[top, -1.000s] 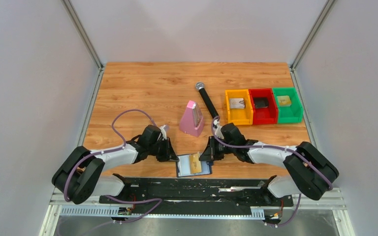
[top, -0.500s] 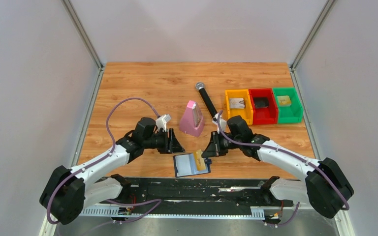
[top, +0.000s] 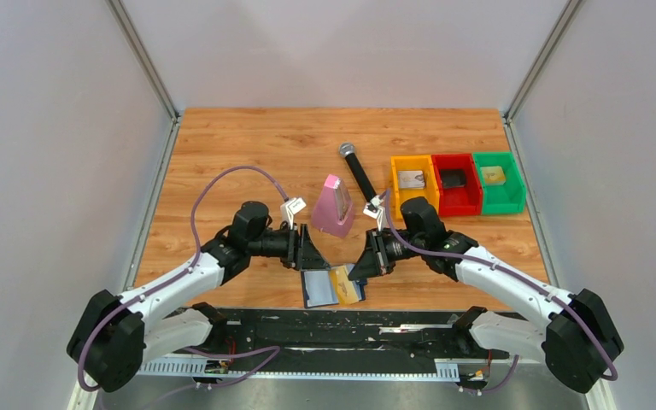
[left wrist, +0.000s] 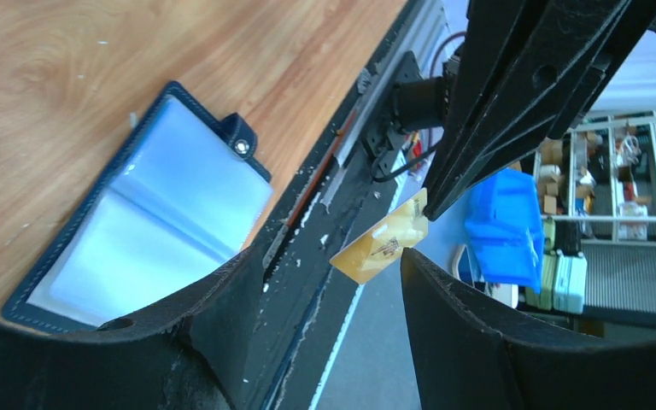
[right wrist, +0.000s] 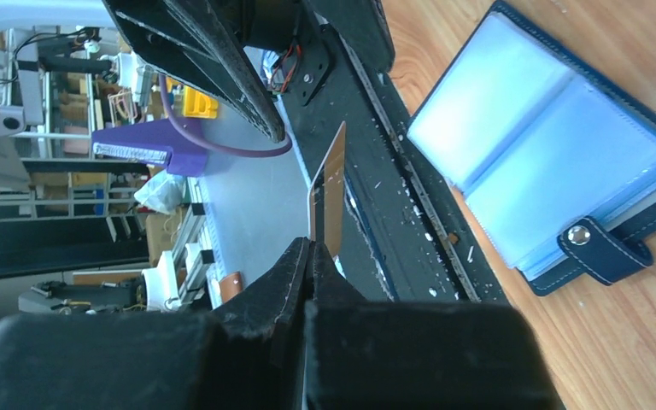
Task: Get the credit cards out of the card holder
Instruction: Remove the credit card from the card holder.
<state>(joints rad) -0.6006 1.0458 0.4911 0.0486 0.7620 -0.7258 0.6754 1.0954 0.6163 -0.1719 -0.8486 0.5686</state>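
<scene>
The card holder [top: 316, 289] lies open on the wood near the table's front edge, navy outside with pale blue-grey pockets [left wrist: 149, 222] and a snap tab [right wrist: 602, 252]. One tan-gold credit card [top: 347, 284] is out of it, pinched by one short edge in my right gripper [top: 361, 267], which is shut on it and holds it in the air above the holder's right side [right wrist: 329, 192]. My left gripper [top: 311, 256] hovers open just above the holder's far left corner, nothing between its fingers; in its wrist view the card [left wrist: 382, 248] hangs beyond them.
A pink metronome [top: 334, 207] stands just behind the grippers, with a black microphone [top: 359, 173] lying beyond it. Yellow [top: 414, 186], red [top: 455, 184] and green [top: 498, 181] bins sit at the back right. A black rail [top: 342, 320] runs along the front edge.
The right gripper has drawn the tan-gold card out of the holder and lifted it. The left gripper has let go of the holder, opened and risen. The holder has slid slightly left.
</scene>
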